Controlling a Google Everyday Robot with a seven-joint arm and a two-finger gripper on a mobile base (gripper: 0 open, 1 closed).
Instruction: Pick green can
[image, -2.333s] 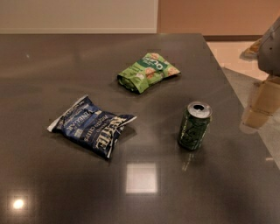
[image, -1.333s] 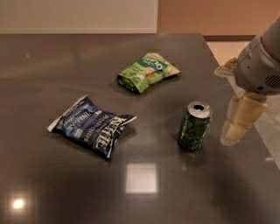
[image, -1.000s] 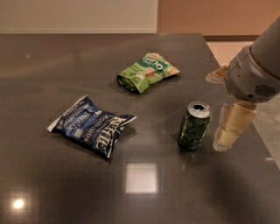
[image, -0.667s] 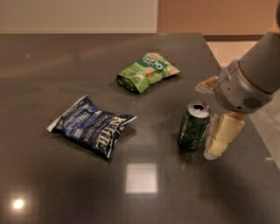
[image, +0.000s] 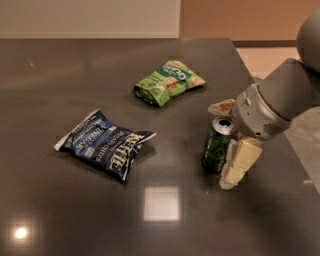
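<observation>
Camera view shows the green can (image: 216, 146) upright near the bench's (image: 165, 220) right edge. It stands between the gripper's (image: 222, 145) fingers (image: 239, 161), spread and holding nothing (placed, I judge, to close on its sides). The green snack bag (image: 169, 82) lies well apart.

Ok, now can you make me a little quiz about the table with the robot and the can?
1. True or false: the green can is lying on its side.
2. Where is the gripper? A: at the green can, with one open finger on each side of it. B: up by the back wall. C: at the table's left edge.
3. How many snack bags lie on the dark table?

Key: 1 false, it stands upright. 2 A. 3 two, the blue bag and the green bag.
</observation>
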